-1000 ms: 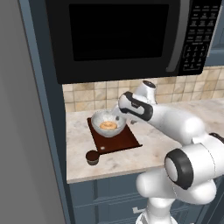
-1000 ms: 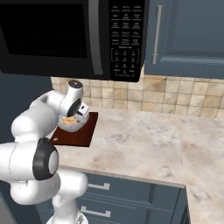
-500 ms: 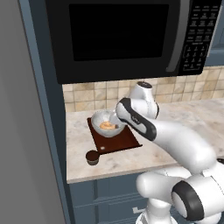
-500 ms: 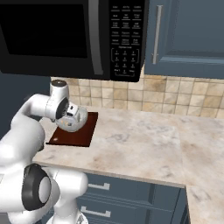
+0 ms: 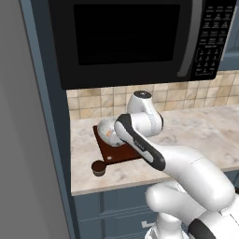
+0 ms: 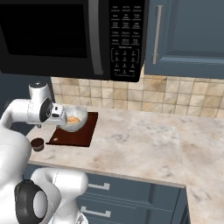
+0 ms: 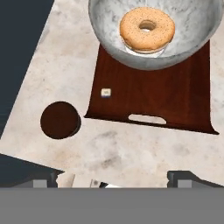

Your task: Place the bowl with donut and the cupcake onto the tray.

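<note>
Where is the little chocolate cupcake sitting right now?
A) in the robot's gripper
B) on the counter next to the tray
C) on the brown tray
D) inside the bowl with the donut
B: the cupcake stands on the marble counter, just off the tray.

Glossy white rounded arm (image 5: 186, 168), dark joint bands, small dark finger tips (image 7: 183, 177)

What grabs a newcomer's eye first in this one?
The orange donut in the glossy bowl, which sits on the far end of the dark tray. Next, the lone cupcake on the counter beside the tray's handle end, not on it.
</note>
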You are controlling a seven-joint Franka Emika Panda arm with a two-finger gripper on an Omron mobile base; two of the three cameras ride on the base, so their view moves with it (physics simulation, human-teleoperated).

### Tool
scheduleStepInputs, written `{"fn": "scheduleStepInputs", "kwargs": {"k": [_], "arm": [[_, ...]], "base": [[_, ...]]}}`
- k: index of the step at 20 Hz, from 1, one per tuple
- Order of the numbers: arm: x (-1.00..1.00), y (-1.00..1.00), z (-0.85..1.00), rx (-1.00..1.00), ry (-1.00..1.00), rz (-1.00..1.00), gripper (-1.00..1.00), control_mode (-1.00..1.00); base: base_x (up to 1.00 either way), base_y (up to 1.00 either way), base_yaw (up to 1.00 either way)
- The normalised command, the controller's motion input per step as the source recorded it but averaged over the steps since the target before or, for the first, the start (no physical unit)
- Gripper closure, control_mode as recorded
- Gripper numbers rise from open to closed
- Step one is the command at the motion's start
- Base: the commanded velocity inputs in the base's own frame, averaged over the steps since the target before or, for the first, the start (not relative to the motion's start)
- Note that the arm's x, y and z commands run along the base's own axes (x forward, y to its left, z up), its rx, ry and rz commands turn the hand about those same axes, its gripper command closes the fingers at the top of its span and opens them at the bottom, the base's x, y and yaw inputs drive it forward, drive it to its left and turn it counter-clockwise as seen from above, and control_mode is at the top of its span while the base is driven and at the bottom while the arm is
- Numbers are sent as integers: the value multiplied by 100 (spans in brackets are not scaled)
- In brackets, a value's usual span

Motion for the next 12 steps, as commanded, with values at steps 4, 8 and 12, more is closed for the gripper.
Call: {"fn": "scheduleStepInputs", "kwargs": {"k": [4,8,12], "arm": [[-28,34,1,-4,3,18,-100,-100],[-28,29,0,-5,3,18,-100,-100],[-30,24,0,-6,1,15,-100,-100]], "base": [[0,0,0],[0,0,0],[0,0,0]]}}
